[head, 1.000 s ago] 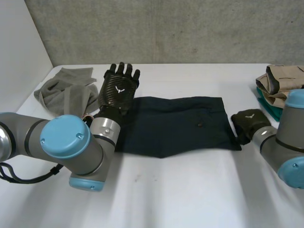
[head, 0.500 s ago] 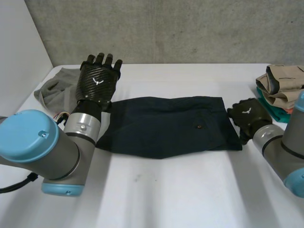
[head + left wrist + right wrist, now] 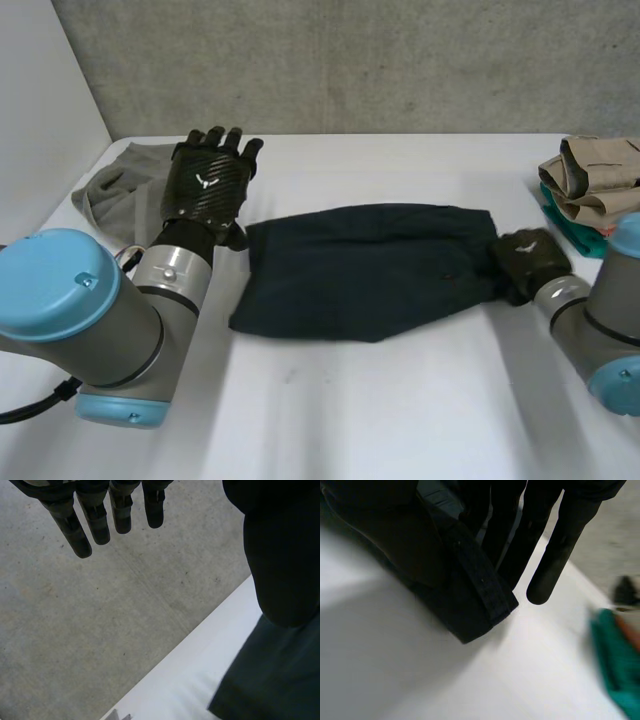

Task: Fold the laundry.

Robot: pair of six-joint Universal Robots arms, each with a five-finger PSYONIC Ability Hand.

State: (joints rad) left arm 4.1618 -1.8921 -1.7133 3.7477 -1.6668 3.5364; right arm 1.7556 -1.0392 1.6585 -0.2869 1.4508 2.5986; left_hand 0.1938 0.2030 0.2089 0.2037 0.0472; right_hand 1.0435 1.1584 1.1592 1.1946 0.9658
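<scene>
The near half of the white counter point(image 3: 400, 420) lay bare, leaving open room for a fold. At mid-counter, dark shorts point(image 3: 370, 270) lay spread out. The right hand point(image 3: 528, 258) pinched their right end between thumb and fingers. The left hand point(image 3: 205, 185) hovered over their left end, fingers straight, holding nothing. This looked like straightening before a fold; next, the left hand would need to take hold of its end. A grey cloth point(image 3: 115, 190) lay in the far left corner, and folded clothes point(image 3: 590, 175) at the far right edge.

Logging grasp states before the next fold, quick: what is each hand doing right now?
Left hand: open, fingers straight, holding nothing.
Right hand: shut on the dark garment, pinching its end against the thumb.
</scene>
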